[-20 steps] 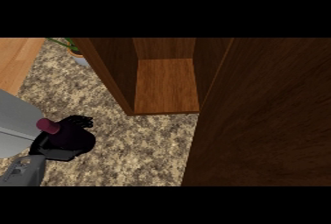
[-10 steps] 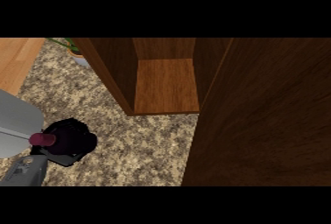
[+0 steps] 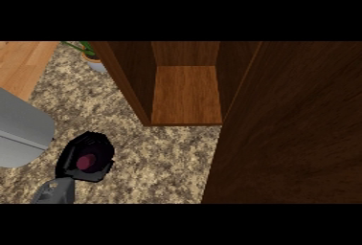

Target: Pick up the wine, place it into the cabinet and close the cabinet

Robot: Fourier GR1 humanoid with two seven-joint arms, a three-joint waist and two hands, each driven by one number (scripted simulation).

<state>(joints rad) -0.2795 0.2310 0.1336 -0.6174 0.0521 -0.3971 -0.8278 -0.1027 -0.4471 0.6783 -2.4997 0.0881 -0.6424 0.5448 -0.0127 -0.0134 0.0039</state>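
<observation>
fingers (image 3: 97,142) of left hand (image 3: 68,165) curl round wine (image 3: 87,161), near open cabinet (image 3: 185,95)

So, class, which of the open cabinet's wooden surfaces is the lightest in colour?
The cabinet's inner shelf floor: warm light brown, while the side walls and the big door on the right are dark brown.

The left robot hand (image 3: 73,154) shows low at the left, its black fingers curled round the wine (image 3: 88,161), whose dark red top faces up. It is over the speckled rug (image 3: 163,158). Further back the cabinet (image 3: 185,95) stands open, with its dark door (image 3: 297,134) filling the right side. A potted plant (image 3: 87,51) sits just left of the cabinet.
</observation>
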